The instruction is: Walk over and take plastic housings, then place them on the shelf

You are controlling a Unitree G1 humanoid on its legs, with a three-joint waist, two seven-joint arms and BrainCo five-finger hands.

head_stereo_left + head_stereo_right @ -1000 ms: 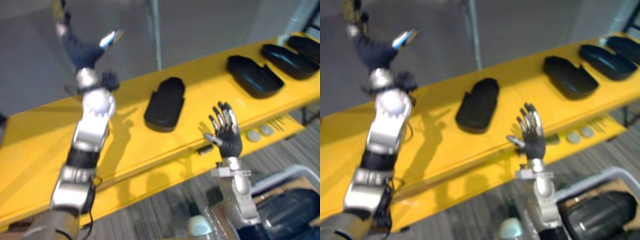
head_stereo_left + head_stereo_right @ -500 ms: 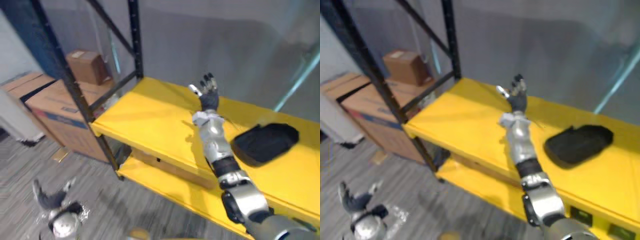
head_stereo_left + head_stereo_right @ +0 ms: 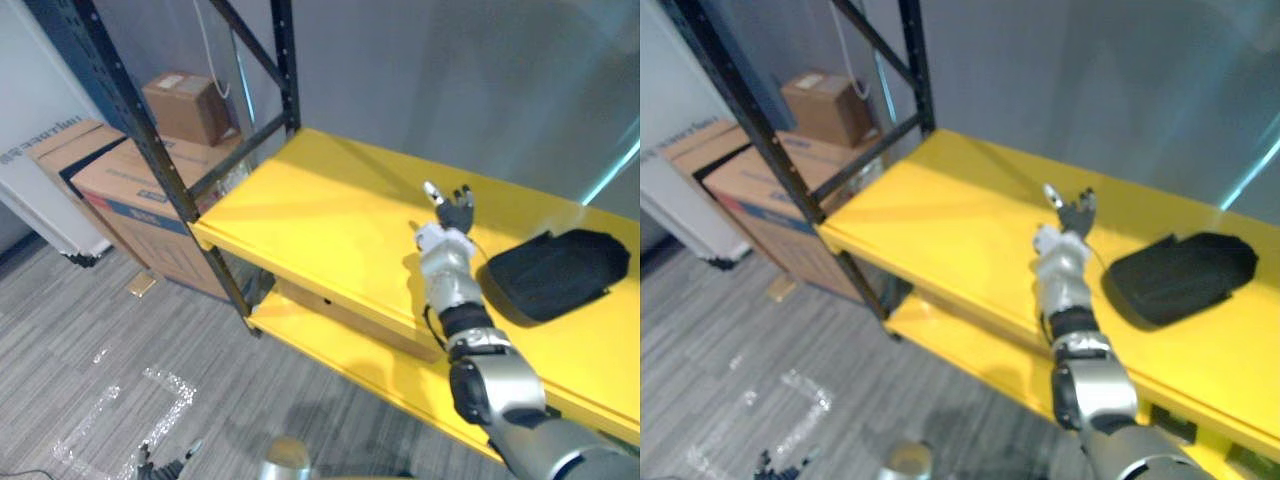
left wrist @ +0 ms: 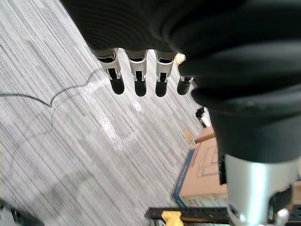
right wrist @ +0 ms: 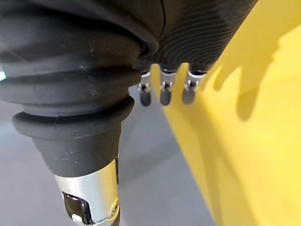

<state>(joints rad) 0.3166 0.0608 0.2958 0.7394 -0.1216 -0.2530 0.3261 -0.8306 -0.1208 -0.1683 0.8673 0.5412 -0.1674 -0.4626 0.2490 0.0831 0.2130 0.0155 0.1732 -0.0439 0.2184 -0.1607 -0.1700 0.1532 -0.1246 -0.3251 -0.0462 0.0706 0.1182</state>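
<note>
Black housing (image 3: 555,272) on yellow shelf (image 3: 320,220), beside right hand (image 3: 455,212), seemingly apart

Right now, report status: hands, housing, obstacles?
Right hand open, empty, above shelf. Left hand open, low over floor. Black housing on shelf, apart from hand.

The plastic housing (image 3: 556,272) lies on the shelf (image 3: 310,215), right of the right hand (image 3: 455,212); cardboard boxes (image 3: 120,185) stand left of the shelf.

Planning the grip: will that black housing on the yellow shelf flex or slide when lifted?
The black housing looks like a rigid moulded shell, probably light. Lying flat on the yellow shelf, it may slide, not roll.
</note>
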